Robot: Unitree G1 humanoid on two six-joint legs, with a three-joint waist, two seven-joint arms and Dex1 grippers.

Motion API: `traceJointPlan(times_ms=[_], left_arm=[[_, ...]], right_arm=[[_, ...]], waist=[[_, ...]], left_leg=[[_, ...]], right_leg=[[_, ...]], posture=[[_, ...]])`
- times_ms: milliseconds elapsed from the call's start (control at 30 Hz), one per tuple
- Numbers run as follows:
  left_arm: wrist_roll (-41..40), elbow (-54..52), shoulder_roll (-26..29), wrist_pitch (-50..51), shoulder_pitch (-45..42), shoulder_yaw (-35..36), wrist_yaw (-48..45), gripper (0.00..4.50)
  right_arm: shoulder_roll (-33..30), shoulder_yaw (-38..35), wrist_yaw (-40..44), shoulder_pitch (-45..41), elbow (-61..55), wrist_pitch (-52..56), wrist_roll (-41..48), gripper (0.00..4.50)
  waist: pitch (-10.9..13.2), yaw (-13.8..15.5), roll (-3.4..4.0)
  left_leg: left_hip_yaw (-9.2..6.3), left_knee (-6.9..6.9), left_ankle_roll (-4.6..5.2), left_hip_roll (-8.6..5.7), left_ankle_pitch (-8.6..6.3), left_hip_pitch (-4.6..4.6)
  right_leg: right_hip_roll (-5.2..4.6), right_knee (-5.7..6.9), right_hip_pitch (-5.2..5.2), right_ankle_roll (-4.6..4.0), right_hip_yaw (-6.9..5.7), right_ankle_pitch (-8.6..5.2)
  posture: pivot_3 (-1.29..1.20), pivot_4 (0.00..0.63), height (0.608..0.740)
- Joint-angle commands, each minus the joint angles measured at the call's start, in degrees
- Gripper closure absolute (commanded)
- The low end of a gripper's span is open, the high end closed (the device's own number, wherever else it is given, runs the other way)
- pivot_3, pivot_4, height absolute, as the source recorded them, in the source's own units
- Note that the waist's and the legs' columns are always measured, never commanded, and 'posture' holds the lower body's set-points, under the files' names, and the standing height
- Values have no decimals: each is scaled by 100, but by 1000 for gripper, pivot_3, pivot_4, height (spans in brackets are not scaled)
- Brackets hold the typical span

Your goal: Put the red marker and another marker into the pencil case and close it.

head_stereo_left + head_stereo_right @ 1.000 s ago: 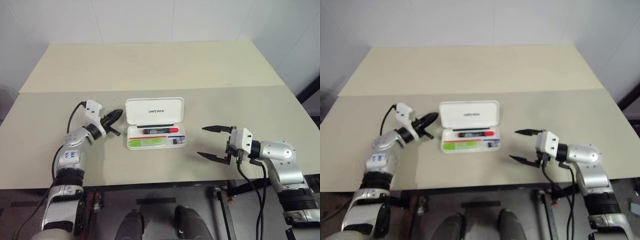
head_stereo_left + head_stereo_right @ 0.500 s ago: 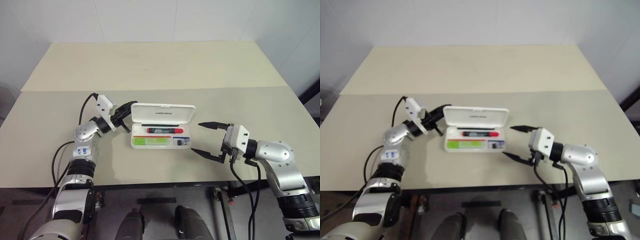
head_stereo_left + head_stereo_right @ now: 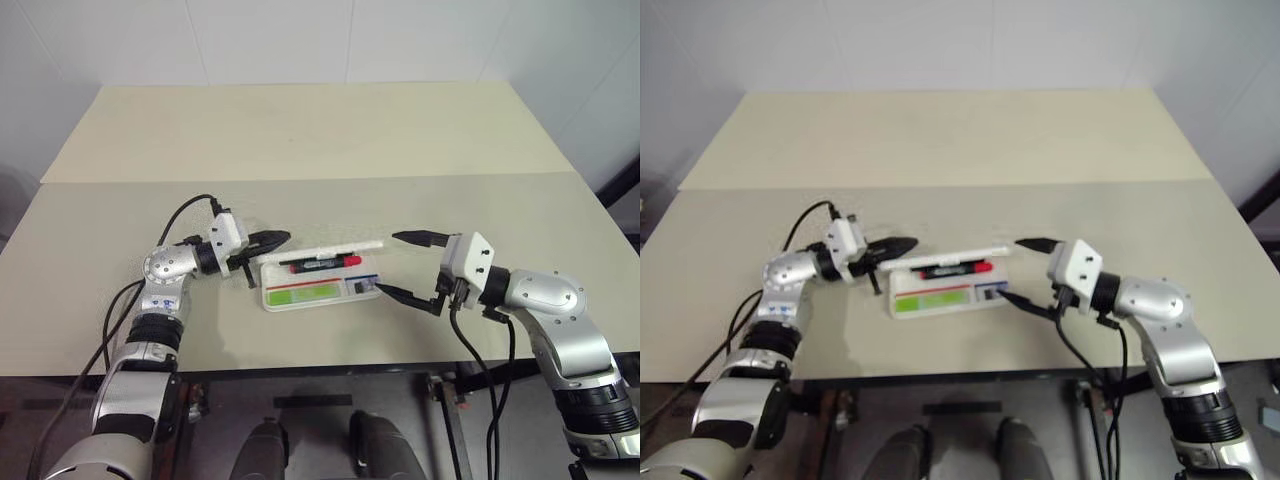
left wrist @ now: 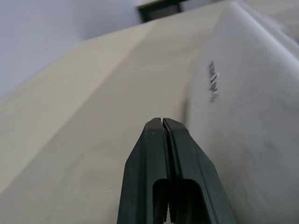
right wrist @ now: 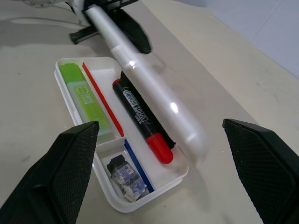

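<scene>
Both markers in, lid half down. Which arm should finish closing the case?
Left, probably. Its shut pincer is already behind the lid of the pencil case, which tilts over the red marker. The right pincer hangs open beside the case's end.
</scene>
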Motion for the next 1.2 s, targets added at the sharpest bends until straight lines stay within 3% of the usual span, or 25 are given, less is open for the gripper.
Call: traceJointPlan(times_ms=[33, 367, 800, 1200], left_arm=[[-213, -610, -135, 204, 229, -209, -401, 4462], [-128, -1631, -130, 1008, 843, -734, -890, 4462], [604, -1432, 154, 1723, 601, -1155, -329, 4462], [-1197, -3077, 368, 3293, 1093, -14, -485, 4462]], right_arm=[[42, -64, -126, -71, -242, -22, 88, 0], [126, -116, -338, 190, -424, -25, 88, 0], [229, -120, -724, 437, -583, -96, 51, 0], [261, -159, -698, 585, -607, -114, 136, 0]], waist=[[0, 0, 0], [0, 10, 0], [-3, 0, 4], [-2, -16, 2]], left_leg=[[0, 0, 1, 0, 0, 0], [-5, 14, 3, -2, 0, -2], [-27, 17, 10, -5, 3, 39], [-38, 4, 11, 2, 3, 26]], right_leg=[[0, 0, 0, 0, 0, 0], [-1, 5, 5, 1, 1, 0], [1, -5, 63, 0, -6, 0], [1, -6, 48, -6, -14, -3]], posture=[[0, 150, 740], [0, 150, 740], [0, 150, 740], [0, 150, 740]])
